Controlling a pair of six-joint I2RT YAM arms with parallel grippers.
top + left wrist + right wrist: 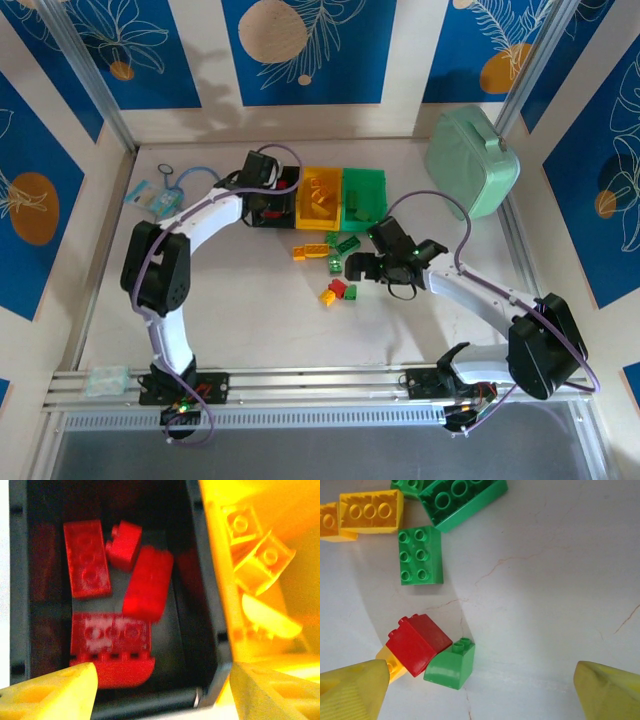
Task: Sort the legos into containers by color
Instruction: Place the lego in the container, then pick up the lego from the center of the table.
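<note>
A pale table (250,310) sits inside walls of blue and cream leaf-print panels. Toward its back stands a row of bins: black bin (202,580), yellow bin (320,172) and green bin (365,175) joined side by side. Five red bricks (87,557) lie in the black one, one of them blurred, and orange-yellow bricks (262,560) lie in the yellow one. Just in front of the row, loose legos (330,262) are scattered on the table: a red brick (417,642) touches a small green brick (451,664) and partly covers a yellow one, with more green and yellow pieces nearer the row. The left gripper (162,679) hangs over the black end of the row, fingers parted and empty. The right gripper (480,680) hovers above the loose legos in front of the row, spread wide, grasping nothing. A mint-green case (472,160) rests to the right of the row.
</note>
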